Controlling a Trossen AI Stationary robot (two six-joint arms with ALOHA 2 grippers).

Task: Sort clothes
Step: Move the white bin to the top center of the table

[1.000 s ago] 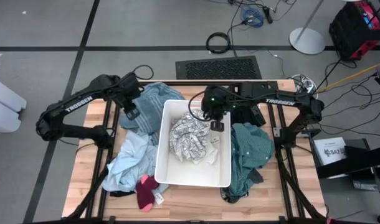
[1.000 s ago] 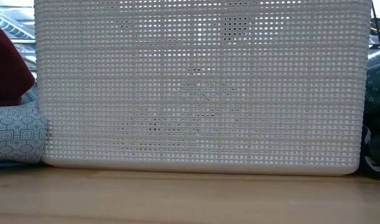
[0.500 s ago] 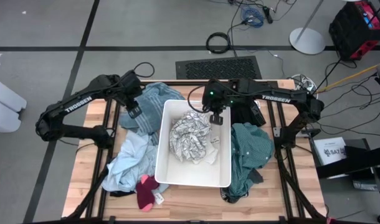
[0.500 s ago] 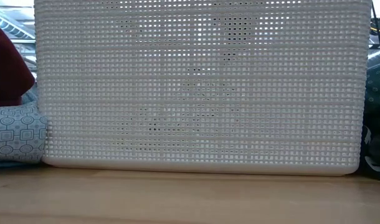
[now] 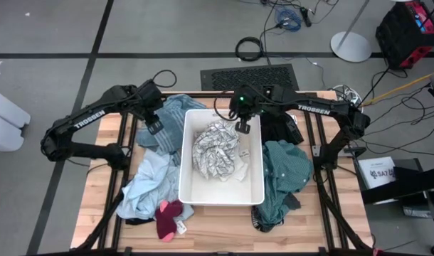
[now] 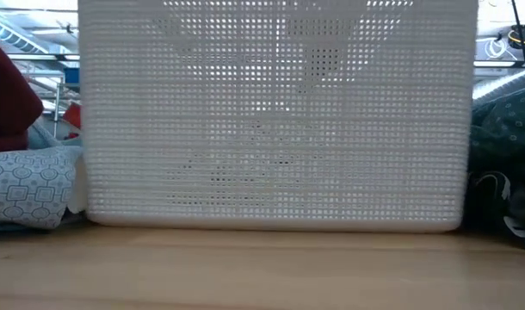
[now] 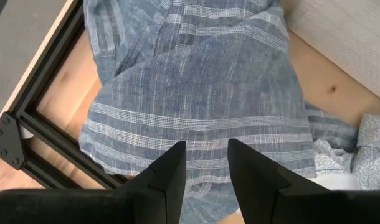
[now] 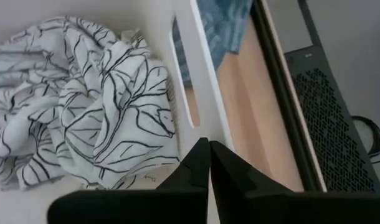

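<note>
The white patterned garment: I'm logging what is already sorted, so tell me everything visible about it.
The white patterned garment is soft, thin-looking fabric, white with black line-drawn leaves. It lies crumpled in a loose heap inside the white bin, filling the far half and leaving bare floor at the near end. A small tag or fold sticks out at its near right edge. The right gripper, shut, hangs at the bin's far rim beside the heap and holds nothing. Through the bin's mesh wall it shows only as a faint shadow.

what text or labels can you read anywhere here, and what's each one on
"TROSSEN" on the left arm.
"TROSSEN" on the right arm.
"SAT", with the rest too small to read, on a white box on the floor beside the table.
No other readable text.
</note>
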